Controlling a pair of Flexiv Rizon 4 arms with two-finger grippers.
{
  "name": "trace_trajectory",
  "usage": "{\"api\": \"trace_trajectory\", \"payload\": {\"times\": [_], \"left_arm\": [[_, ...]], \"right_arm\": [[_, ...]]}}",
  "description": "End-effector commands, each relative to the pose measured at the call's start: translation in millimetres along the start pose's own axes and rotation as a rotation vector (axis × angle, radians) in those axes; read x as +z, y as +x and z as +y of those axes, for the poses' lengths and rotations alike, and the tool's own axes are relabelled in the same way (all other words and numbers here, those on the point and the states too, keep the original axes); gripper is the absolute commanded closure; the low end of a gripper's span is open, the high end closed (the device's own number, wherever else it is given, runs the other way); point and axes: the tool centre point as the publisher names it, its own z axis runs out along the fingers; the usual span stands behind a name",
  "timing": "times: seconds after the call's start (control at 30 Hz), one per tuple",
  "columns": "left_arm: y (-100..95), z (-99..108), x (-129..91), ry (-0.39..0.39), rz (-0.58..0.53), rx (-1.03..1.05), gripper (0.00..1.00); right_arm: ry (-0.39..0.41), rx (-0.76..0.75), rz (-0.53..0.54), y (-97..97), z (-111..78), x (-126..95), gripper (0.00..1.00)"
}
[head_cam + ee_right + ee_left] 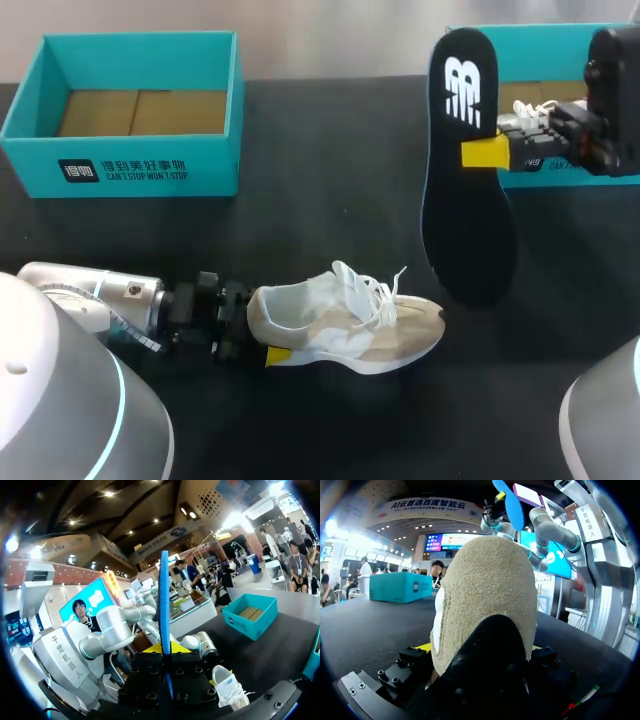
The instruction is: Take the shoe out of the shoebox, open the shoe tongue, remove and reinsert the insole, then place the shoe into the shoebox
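Observation:
A beige and white shoe (pixel 350 325) with white laces lies on its sole on the black table, toe pointing right. My left gripper (pixel 262 335) holds its heel, one yellow-tipped finger on each side. The left wrist view is filled by that heel (pixel 485 605) between the fingers (pixel 422 647). The dark insole (pixel 465 200) with a white logo hangs upright above the table at the right, my right gripper (pixel 490 150) shut on its edge. Seen edge-on in the right wrist view, the insole (pixel 164 595) rises from the gripper (pixel 165 647), with the shoe (pixel 227 687) below.
An open teal shoebox (pixel 125 110) stands at the back left. A second teal box (pixel 560 60) stands at the back right, partly hidden behind the insole and my right gripper. Bare black tabletop (pixel 330 180) lies between them.

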Motion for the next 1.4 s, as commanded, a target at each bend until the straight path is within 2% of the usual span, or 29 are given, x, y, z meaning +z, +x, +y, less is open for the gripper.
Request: {"api": "trace_trajectory", "payload": {"times": [0.03, 0.2, 0.23, 0.27, 0.3, 0.5, 0.77, 0.9, 1.1, 1.4], "left_arm": [[-1.3, 4, 2, 0.0, -0.002, 0.0, 1.0], [-0.8, 3, 1, 0.005, 0.002, 0.001, 1.0], [0.6, 2, 0, 0.008, 0.006, 0.004, 0.82], [2.3, 1, -1, 0.019, 0.021, 0.001, 0.22], [3.4, 0, -2, 0.021, 0.024, 0.001, 0.0], [9.7, -5, -11, 0.014, 0.028, 0.018, 0.0], [7.0, -9, -26, -0.012, -0.008, 0.016, 0.0], [9.4, -9, -36, -0.03, 0.017, 0.016, 0.0], [11.7, -9, -52, -0.12, 0.022, 0.042, 0.0], [6.3, -11, -77, -0.346, -0.041, 0.084, 0.0]], "right_arm": [[-0.001, 0.0, -0.002, 0.6, -0.8, 1, 1.0], [-0.001, 0.0, -0.002, 0.6, -0.8, 1, 1.0], [-0.001, 0.0, -0.002, 0.6, -0.8, 1, 1.0], [-0.001, 0.0, -0.002, 0.6, -0.8, 1, 1.0], [-0.001, 0.0, -0.002, 0.6, -0.8, 1, 1.0], [-0.001, 0.0, -0.002, 0.6, -0.8, 1, 1.0], [-0.001, 0.0, -0.002, 0.6, -0.8, 1, 1.0], [-0.001, 0.0, -0.002, 0.6, -0.8, 1, 1.0], [-0.001, 0.0, -0.002, 0.6, -0.8, 1, 1.0], [-0.001, 0.0, -0.002, 0.6, -0.8, 1, 1.0]]}}
